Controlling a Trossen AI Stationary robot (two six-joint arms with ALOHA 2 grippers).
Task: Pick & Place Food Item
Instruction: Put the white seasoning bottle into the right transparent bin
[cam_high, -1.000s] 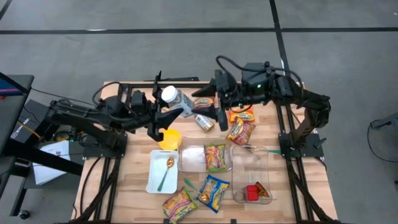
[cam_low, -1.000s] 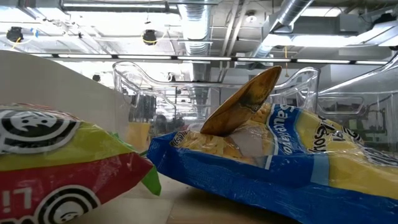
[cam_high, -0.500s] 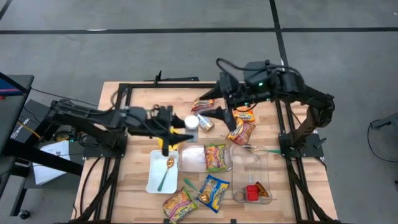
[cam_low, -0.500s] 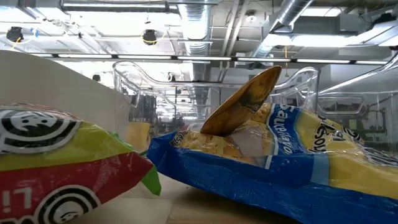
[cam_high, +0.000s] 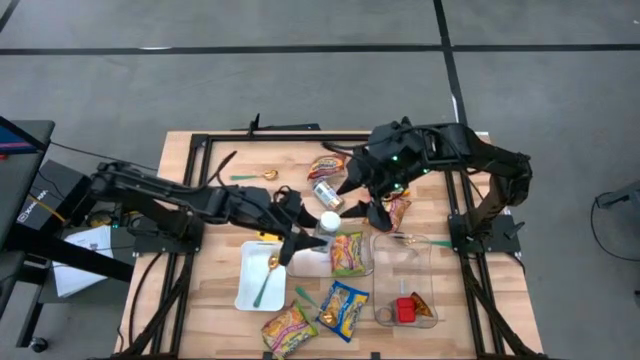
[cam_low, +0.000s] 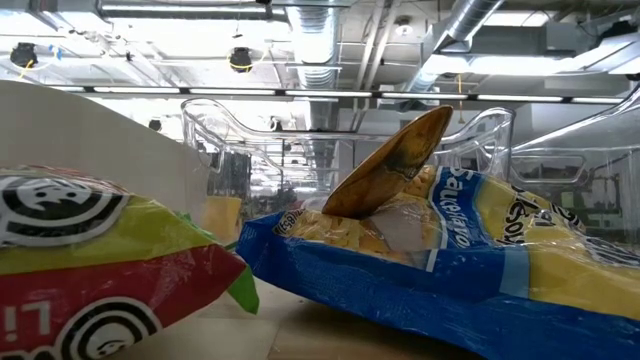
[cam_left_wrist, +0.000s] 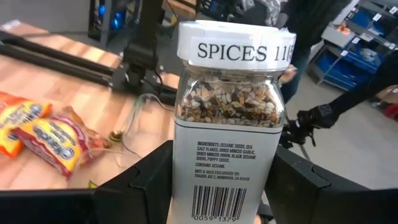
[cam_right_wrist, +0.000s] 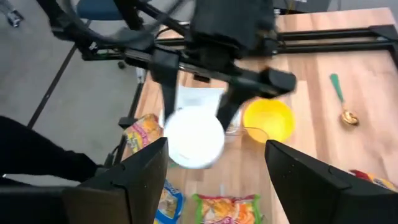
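Note:
My left gripper (cam_high: 312, 232) is shut on a clear spice jar (cam_high: 326, 223) with a white lid and a white label, holding it over the far left corner of a small clear container (cam_high: 312, 258). The jar fills the left wrist view (cam_left_wrist: 227, 112). My right gripper (cam_high: 362, 199) is open and empty just to the far right of the jar, above an orange-red snack packet (cam_high: 392, 211). Its wrist view shows the jar's lid (cam_right_wrist: 194, 138) face on. The low view shows neither gripper. My left gripper pinches the jar's lower body (cam_left_wrist: 186, 186) between its two fingers, one on each opposite side near the base. The fingers come from the table's left and close across the jar. The lid end (cam_left_wrist: 235, 43) points up, and the jar is lifted clear.
The small clear container holds a green snack packet (cam_high: 347, 252). A larger clear container (cam_high: 405, 282) holds a red item. A white tray (cam_high: 262, 277) holds a gold spoon. Snack bags (cam_high: 343, 308) lie near the front edge, a can (cam_high: 327, 194) and a spoon (cam_high: 252, 177) farther back.
My left gripper has carried the jar from the far left part of the table toward the right and near edges, down to the small clear container, and the jar has turned its lid up. My right gripper has gone a little toward the near edge.

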